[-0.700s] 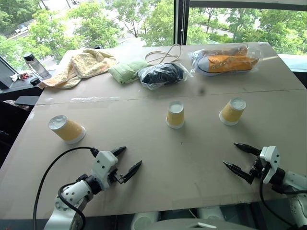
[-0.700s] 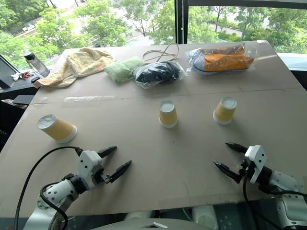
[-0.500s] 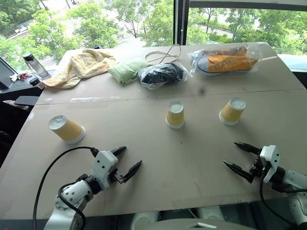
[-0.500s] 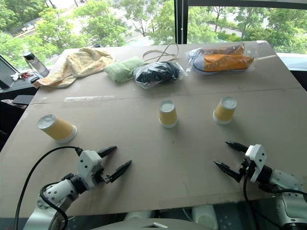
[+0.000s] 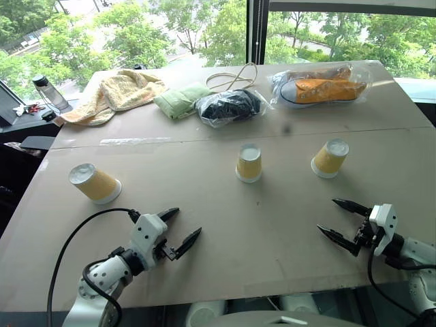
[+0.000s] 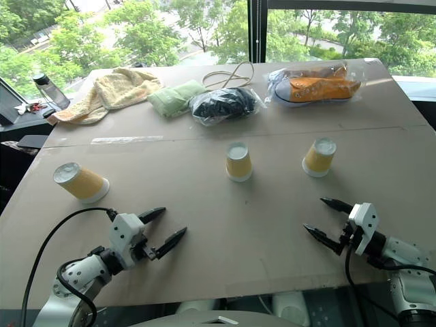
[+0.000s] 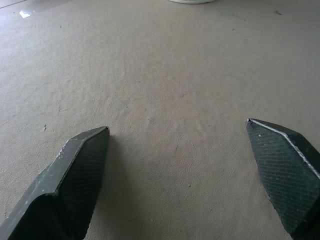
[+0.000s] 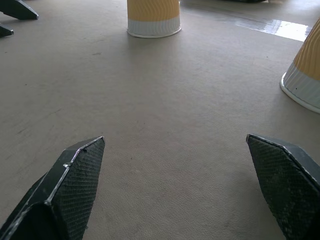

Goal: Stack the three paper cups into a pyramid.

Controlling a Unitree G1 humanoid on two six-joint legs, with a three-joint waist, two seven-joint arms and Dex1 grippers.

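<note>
Three yellow-orange paper cups stand upside down and apart on the tan table: the left cup (image 5: 95, 184), the middle cup (image 5: 248, 163) and the right cup (image 5: 330, 158). My left gripper (image 5: 187, 221) hovers open near the table's front edge, below and to the right of the left cup, with nothing between its fingers (image 7: 80, 165). My right gripper (image 5: 326, 216) is open and empty near the front right, in front of the right cup and pointing leftward. In the right wrist view the middle cup (image 8: 153, 20) stands far ahead and the right cup (image 8: 305, 75) is off to one side.
Along the table's far side lie a yellow towel (image 5: 119, 92), a green cloth (image 5: 178, 101), a black bagged bundle (image 5: 228, 105), a loop of cord (image 5: 231, 78) and an orange shoe in a clear bag (image 5: 323, 85). A bottle (image 5: 49, 92) stands beyond the far left corner.
</note>
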